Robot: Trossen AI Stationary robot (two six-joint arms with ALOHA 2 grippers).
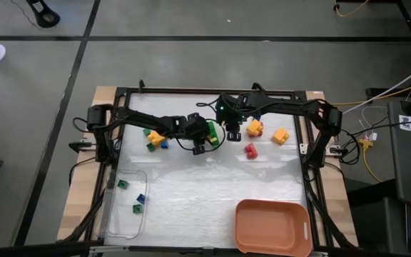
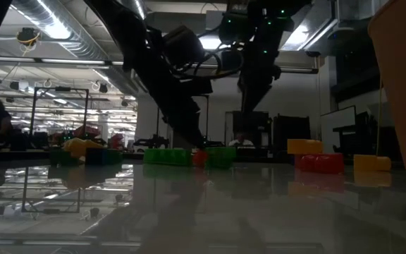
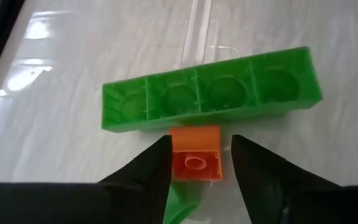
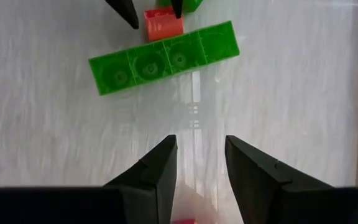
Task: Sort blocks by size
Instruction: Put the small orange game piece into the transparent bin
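Step in hand: your left pincer (image 3: 194, 163) is set to grasp a small orange-red cube (image 3: 194, 155); I judge the sort is at an early stage.
Left pincer: partly open, one finger on each side of the cube, close to its sides. You cannot tell from the left wrist view whether the pads already touch. It holds nothing yet.
Cube: it sits on the table (image 1: 212, 193), touching or just beside the long side of a long green brick (image 3: 213, 96) that lies with its hollow underside up.
Right pincer: your right pincer (image 4: 197, 165) hangs near the same green brick, open and empty, on the side away from the cube. A red piece shows just under its fingers, too little to name.
Other blocks: a yellow, green and blue cluster (image 1: 155, 138) lies near the left arm; two orange-and-yellow blocks (image 1: 254, 128) and (image 1: 281, 135) and a red block (image 1: 250, 150) lie to the right.
Bins: a clear tray (image 1: 113, 207) at front left holds a few tiny green and blue cubes; an orange bin (image 1: 270, 228) at front right looks empty.
Next move: close the left fingers squarely on the cube without nudging the green brick, lift straight up, then carry it, likely to the clear tray with the tiny ones.
Risk: the green brick lies so close that it may drag along.
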